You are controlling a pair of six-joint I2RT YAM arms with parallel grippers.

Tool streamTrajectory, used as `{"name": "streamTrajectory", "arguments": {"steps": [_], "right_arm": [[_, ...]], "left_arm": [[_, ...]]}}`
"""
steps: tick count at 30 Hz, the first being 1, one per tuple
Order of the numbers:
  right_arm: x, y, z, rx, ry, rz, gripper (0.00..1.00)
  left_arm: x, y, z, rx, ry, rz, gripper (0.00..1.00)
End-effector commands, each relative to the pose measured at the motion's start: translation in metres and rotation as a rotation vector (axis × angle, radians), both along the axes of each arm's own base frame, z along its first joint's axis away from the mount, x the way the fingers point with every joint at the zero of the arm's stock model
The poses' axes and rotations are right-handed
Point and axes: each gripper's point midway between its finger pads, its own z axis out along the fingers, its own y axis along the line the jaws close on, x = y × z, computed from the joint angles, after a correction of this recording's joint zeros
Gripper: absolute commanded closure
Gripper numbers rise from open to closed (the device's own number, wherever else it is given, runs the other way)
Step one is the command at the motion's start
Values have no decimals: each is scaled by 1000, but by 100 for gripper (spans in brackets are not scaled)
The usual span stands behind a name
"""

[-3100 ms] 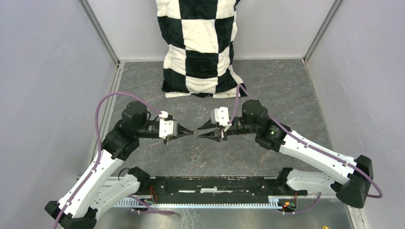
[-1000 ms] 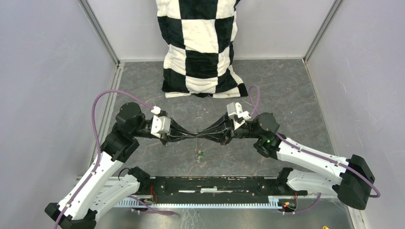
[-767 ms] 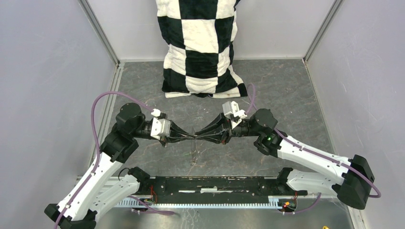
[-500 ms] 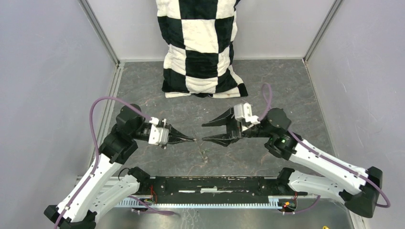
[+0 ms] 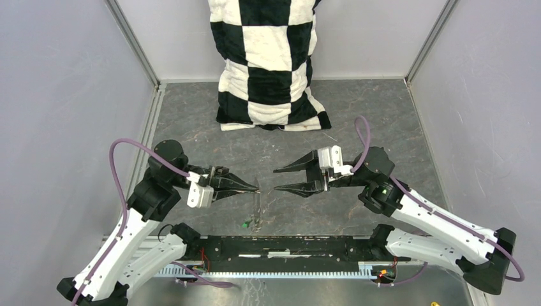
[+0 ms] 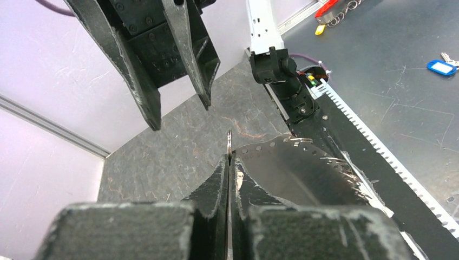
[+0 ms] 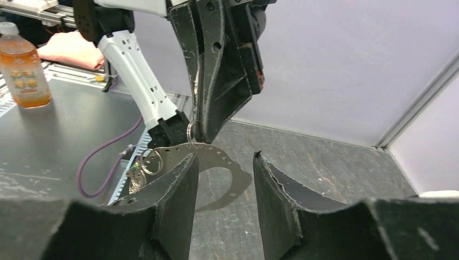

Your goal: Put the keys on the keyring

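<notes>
From above: my left tool (image 5: 256,189) pinches the keyring (image 5: 256,207), dangling over the desk (image 5: 363,127), green key (image 5: 244,223) at its foot; right tool (image 5: 275,180) spread beside. Left wrist: ring gripped edge-on. Right wrist: ring just ahead. Ring presented; next, I judge, thread a key.

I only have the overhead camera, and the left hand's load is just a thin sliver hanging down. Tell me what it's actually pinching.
Observer: The left hand is shut on a small ring hooked to the keyring, a curved metal band with holes along its edge.
Operator: Describe what else hangs from that band.
Observer: The right wrist camera shows another ring hooked further along it, with a little cluster beside it, too small to identify.
Operator: Report anything key-like off the table.
Observer: The left wrist camera shows a blue tag lying on the dark bench beyond the table.
</notes>
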Motion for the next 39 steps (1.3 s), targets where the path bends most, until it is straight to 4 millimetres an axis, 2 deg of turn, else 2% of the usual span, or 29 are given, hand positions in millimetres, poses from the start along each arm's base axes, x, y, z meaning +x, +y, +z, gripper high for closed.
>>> {"name": "streamTrajectory", "arguments": {"steps": [1,7,14,20,29,34,39], "right_arm": [[-11,4,5,34,-37,71,54],[-17,6,7,45,-59,92,57],[-13,8,-1,19,-77,58,55],[-5,9,-2,4,-96,14,54],[-6,15,8,25,-112,21,55],[7,15,2,2,-87,-53,53],[20,4,-2,4,-72,-157,50]], "left_arm": [[-9,0,29,-68,-112,-57,98],[-10,1,33,-107,-240,-70,98],[6,1,33,-159,-526,-10,98],[5,0,37,-171,-559,-20,98],[2,-1,41,-168,-516,-40,98],[5,-2,41,-123,-345,-19,98],[17,-5,44,-81,-166,56,98]]}}
